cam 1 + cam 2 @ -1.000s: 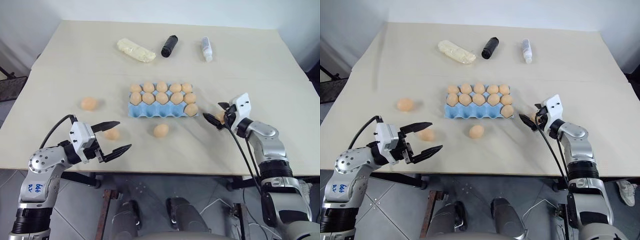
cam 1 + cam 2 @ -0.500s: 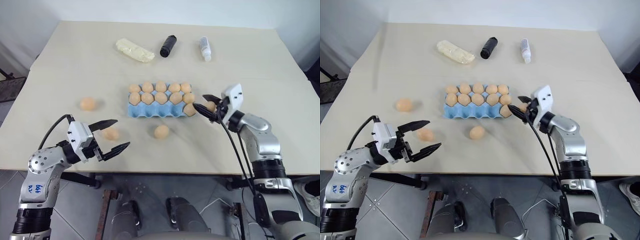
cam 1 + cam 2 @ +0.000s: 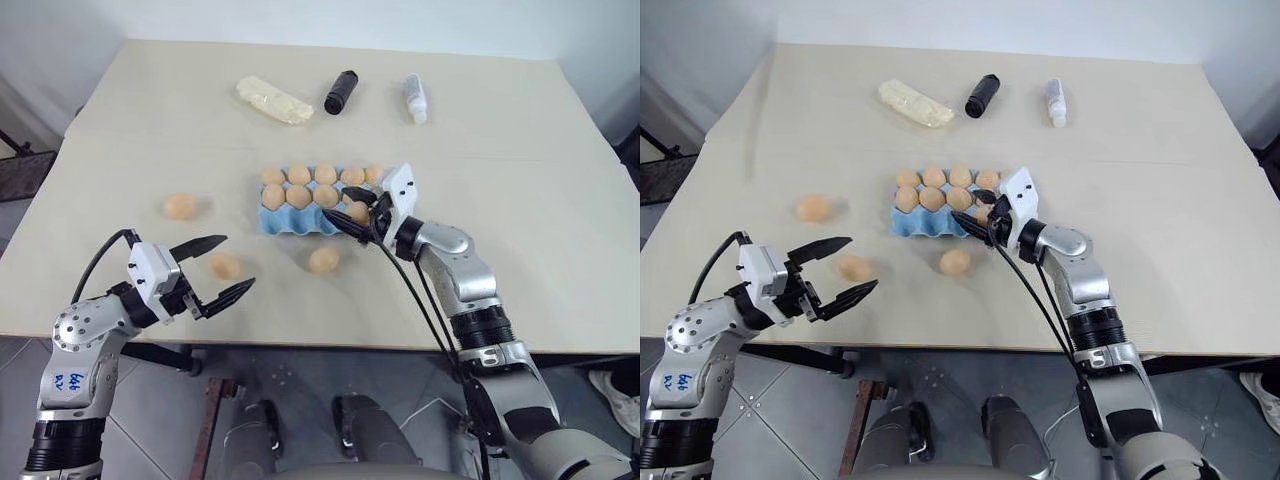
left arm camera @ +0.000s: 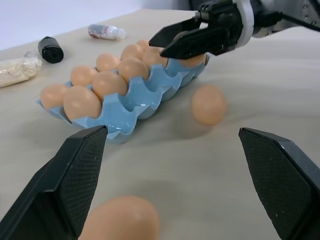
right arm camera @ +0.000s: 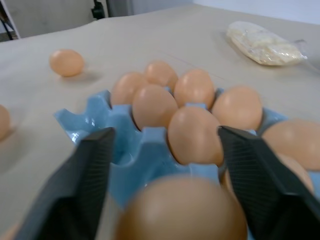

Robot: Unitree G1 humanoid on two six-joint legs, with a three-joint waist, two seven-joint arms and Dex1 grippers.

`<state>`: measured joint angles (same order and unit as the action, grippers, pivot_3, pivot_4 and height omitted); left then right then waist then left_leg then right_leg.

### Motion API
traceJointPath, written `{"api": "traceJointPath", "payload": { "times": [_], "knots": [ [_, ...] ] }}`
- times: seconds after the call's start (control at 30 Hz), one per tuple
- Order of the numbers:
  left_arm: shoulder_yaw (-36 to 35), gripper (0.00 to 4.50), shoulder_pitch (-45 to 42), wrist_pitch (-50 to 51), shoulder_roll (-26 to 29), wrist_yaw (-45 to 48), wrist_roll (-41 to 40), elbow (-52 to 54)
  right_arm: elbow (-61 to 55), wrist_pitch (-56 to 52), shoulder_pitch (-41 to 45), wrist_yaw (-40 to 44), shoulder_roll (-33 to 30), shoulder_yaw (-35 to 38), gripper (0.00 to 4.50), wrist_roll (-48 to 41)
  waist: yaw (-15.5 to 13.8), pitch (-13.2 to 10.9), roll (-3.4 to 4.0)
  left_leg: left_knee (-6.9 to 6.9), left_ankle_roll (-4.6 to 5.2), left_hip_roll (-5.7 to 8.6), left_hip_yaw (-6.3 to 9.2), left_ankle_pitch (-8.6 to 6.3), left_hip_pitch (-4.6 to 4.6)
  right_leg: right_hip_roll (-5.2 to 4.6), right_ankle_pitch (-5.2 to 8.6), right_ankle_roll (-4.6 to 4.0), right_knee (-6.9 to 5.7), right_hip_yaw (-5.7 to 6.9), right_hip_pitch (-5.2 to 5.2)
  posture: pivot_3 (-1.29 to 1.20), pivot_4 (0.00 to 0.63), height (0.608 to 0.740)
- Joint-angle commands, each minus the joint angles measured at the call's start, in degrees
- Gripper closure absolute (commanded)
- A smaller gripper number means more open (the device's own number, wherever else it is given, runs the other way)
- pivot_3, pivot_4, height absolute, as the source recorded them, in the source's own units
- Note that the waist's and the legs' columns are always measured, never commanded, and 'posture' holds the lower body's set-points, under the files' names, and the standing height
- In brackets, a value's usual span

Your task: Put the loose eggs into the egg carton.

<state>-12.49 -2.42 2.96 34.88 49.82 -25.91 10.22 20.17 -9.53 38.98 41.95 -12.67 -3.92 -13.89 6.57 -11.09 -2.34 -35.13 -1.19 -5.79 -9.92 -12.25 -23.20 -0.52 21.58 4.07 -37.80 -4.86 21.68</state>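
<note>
A: Pls tell me quick, where is the egg carton?

B: The egg carton (image 3: 297, 226) lies in the middle of the table (image 3: 520, 170), long side facing the robot. Eggs sit in its two farther rows.

A: And the right gripper?

B: The right gripper (image 3: 335, 202) hangs over the right end of the carton, pointing across it to the robot's left. Its two fingers stand far apart w/ one egg between them. In the right wrist view this carried egg (image 5: 182, 212) fills the gap from finger to finger, but the fingers are opening.

A: OK. The left gripper?

B: The left gripper (image 3: 238, 261) is over the near left part of the table, level. Fingers spread wide, nothing in them.

A: Loose eggs, how many on the table?

B: Three. The near left egg (image 3: 225, 265) lies on the table just beside the left fingertips; if they touch it I cannot tell. The far left egg (image 3: 179, 207) lies more to the left and further back, well apart from the carton. The front egg (image 3: 323, 260) lies on the table just in front of the carton, near its middle, not touching it.

A: Other things?

B: At the far side, left to right: a pale yellow lump (image 3: 273, 100), a black cylinder (image 3: 340, 91), a small white bottle (image 3: 414, 98), all lying down, apart from each other.
</note>
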Motion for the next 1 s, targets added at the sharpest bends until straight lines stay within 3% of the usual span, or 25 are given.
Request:
{"api": "traceJointPath", "payload": {
  "times": [0.03, 0.3, 0.4, 0.6, 0.8, 1.0],
  "knots": [
    [-1.6, 0.0, 0.6, -0.5, 0.2, -0.5, -0.5, 1.7, -4.0, 2.2, -0.1, 0.7, -0.7, 2.4, 0.02, -1.8, 0.1, 0.0, 0.0, 0.01, 0.0, 0.0, 0.0, 0.0, 0.0, 0.0, 0.0, 0.0, 0.0, -0.01, 0.01, 0.0, 0.15, 0.74],
    [-0.9, 0.0, 0.0, 2.5, 1.5, 0.7, -1.6, 1.8, -21.1, -2.6, -11.2, 5.8, -9.8, 6.9, 0.02, -7.9, -0.6, 0.0, 0.0, 0.04, 0.0, 0.02, 0.04, -0.06, -0.05, -0.06, 0.0, 0.0, 0.11, 0.03, -0.03, 0.0, 0.15, 0.74],
    [0.9, 0.0, -1.3, 1.6, 2.2, 2.9, -0.3, 0.5, -27.4, -4.2, -20.1, 9.7, -16.5, 10.8, 0.02, -10.8, -0.9, 0.0, 0.0, 0.04, 0.0, 0.02, 0.03, -0.09, -0.03, -0.06, 0.01, 0.0, 0.14, 0.02, -0.06, 0.0, 0.15, 0.74],
    [5.6, 0.0, -5.1, 0.6, 1.6, 6.8, 1.3, -2.6, -28.6, 0.5, -33.3, 15.6, -25.0, 14.2, 0.02, -9.6, -1.5, 0.0, 0.0, 0.04, 0.01, 0.01, 0.03, -0.13, 0.02, -0.02, 0.01, -0.03, 0.23, -0.03, -0.13, 0.0, 0.15, 0.74],
    [6.5, 0.0, -8.7, -1.9, 1.5, 8.4, 2.4, -7.0, -28.5, 1.7, -33.3, 18.0, -25.3, 11.5, 0.02, -9.4, -0.9, 0.0, 0.0, 0.01, 0.04, 0.0, 0.04, -0.09, 0.09, 0.01, -0.02, -0.04, 0.12, -0.05, -0.13, 0.0, 0.15, 0.74],
    [4.1, 0.0, -6.8, -3.4, 2.5, 7.8, 2.4, -8.4, -32.2, -4.0, -25.3, 15.9, -20.2, 3.5, 0.02, -10.3, -0.2, 0.0, 0.0, 0.01, 0.04, -0.02, 0.07, -0.07, 0.07, 0.01, -0.01, -0.04, 0.09, -0.04, -0.11, 0.0, 0.15, 0.74]
  ]
}}
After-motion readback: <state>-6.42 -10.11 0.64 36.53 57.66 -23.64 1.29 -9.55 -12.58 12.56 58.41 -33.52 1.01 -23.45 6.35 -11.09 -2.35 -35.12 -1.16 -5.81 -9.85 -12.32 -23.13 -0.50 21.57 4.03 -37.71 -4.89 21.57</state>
